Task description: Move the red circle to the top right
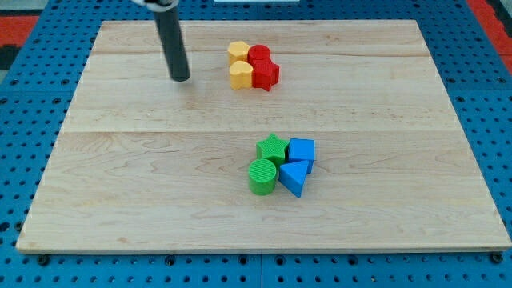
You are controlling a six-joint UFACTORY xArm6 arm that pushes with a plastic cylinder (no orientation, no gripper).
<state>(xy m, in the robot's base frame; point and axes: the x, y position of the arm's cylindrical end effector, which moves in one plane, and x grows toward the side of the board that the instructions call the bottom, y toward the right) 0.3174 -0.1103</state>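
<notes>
Red circle (258,55): short ribbed cylinder, flat round top, glossy red, near board's (120,200) top centre. Touches yellow hexagon block (238,53) on view's left, red star block (266,74) just below; yellow heart-like block (240,74) adjoins. My tip (181,78) well apart to view's left. No jaws on rod. Green and blue blocks clustered lower centre.

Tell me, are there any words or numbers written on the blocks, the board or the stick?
None: no words, numbers or signs show anywhere.
The red circle, the other blocks and the wooden board are plain.
My tip, to the view's left of the yellow and red blocks, carries no label either.
</notes>
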